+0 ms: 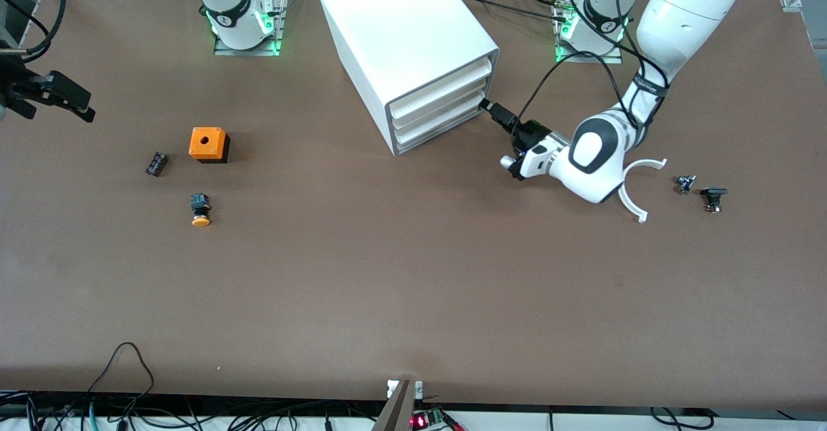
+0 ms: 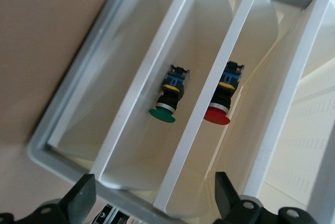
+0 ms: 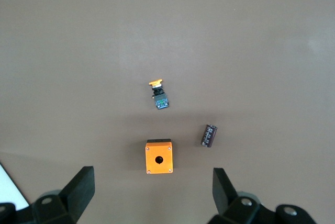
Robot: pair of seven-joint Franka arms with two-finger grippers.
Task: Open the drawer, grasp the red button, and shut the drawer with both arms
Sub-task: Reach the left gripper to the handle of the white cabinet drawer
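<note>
Currently left hand point(image 1: 486, 106) spread at cabinet point(image 1: 407, 50) front, red button point(image 2: 221, 100) inside drawer point(image 2: 209, 109); right hand point(image 1: 61, 98) waits spread over counter point(image 1: 387, 276), 9 o'clock edge.

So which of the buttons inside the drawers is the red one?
The red button lies in the drawer next to the one holding the green button. Both have black bodies; only the cap colour differs. The yellow-orange button sits out on the table.

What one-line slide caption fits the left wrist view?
Open left gripper faces the cabinet's drawers, a green-capped button and the red button visible inside.
</note>
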